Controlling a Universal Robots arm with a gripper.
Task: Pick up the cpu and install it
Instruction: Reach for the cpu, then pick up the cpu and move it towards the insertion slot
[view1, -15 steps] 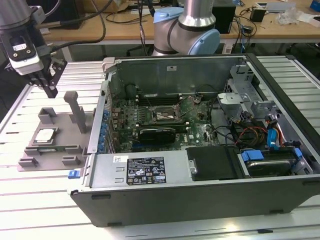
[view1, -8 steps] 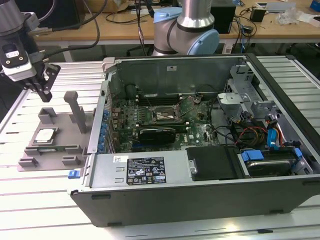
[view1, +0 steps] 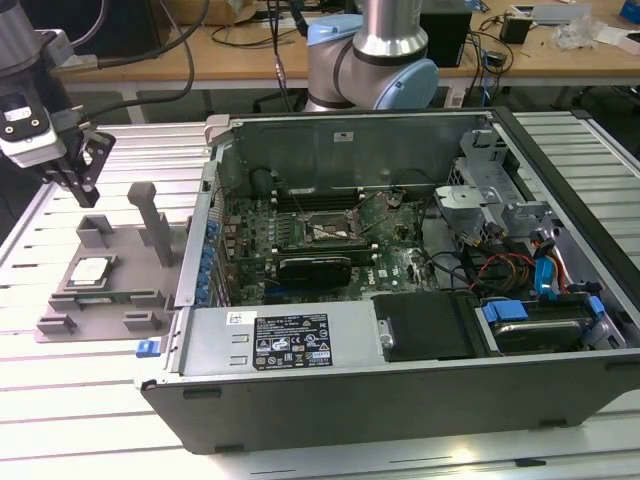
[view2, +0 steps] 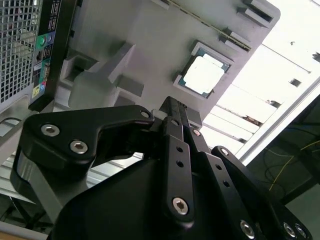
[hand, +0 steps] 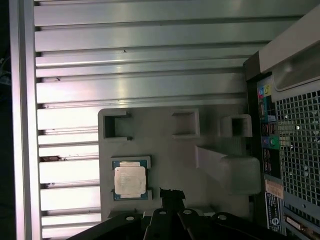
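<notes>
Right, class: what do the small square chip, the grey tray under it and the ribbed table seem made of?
Small square silver-topped chip: apparently a metal lid, bright sheen, on a green board. Grey tray with posts: probably matte plastic, uniformly dull. Ribbed silver table: likely brushed aluminium, glaring under light.

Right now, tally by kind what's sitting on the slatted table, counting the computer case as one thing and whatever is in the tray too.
cpu: 1
tray: 1
case: 1
memory stick: 1
Total: 4
</notes>
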